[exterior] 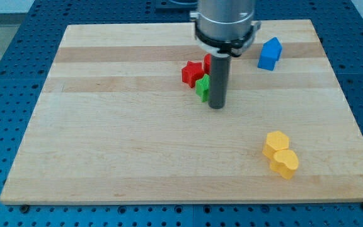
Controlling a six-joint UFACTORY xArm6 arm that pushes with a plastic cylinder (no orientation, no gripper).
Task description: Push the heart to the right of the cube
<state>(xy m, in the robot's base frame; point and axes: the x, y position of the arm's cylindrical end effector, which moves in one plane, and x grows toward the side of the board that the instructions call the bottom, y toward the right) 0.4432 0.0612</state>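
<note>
One bare rod is all you have at the arm's end, so there is no claw to open or close; my tip stands near the board's middle, toward the top edge, touching or just beside a green block on the view's left. Two red pieces sit past it, a red star and a red block half hidden by the rod. The yellow heart lies well apart toward the bottom right corner, touching a yellow hexagon. What I take for the blue cube sits near the top right corner. You should count the push as not yet begun. Bare wood runs between hexagon and cube, but the strip beyond the cube before the board's right edge looks narrow.
</note>
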